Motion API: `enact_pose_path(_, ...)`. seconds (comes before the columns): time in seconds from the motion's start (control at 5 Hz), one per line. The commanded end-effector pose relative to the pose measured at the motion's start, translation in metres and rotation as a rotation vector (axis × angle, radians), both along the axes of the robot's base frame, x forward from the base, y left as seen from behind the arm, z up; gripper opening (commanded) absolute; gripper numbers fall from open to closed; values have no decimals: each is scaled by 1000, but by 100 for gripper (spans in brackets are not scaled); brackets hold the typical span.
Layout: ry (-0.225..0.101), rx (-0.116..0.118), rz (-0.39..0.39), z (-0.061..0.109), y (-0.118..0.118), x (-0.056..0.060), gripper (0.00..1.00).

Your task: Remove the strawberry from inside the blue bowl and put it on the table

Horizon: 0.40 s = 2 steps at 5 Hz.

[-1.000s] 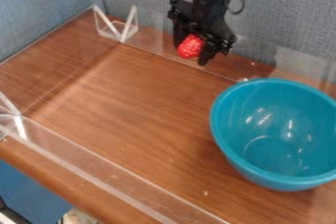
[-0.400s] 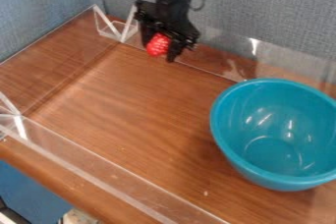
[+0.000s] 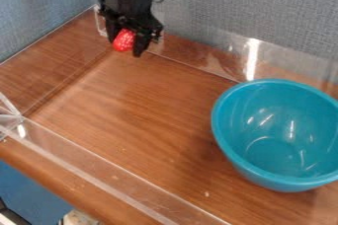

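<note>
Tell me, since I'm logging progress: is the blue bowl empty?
Empty: the glossy teal-blue plastic bowl shows only smooth interior; the small red strawberry is elsewhere.

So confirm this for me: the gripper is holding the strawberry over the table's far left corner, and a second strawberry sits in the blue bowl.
Not quite. The camera view shows the blue bowl empty; the gripper does hold the only strawberry over the table's far left corner.

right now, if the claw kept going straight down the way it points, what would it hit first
Most likely the bare table. The claw, shut on the strawberry, points steeply down over the far left corner, near the clear wall. Nothing else shows under it, and the blue bowl sits well off to the right. Depth is hard to judge.
</note>
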<state>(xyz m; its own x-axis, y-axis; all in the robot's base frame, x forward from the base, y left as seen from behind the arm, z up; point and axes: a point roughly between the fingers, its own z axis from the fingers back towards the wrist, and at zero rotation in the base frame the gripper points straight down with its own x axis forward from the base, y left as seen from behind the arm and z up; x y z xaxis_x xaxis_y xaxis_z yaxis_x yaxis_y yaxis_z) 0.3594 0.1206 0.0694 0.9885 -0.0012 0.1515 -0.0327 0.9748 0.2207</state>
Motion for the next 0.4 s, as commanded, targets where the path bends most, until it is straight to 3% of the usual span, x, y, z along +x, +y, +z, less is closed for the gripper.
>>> enact_pose_path(0.0, -57, 14, 22, 19, 9, 6, 0)
enact_pose_path(0.2, -53, 7, 20, 14, 7, 0, 0)
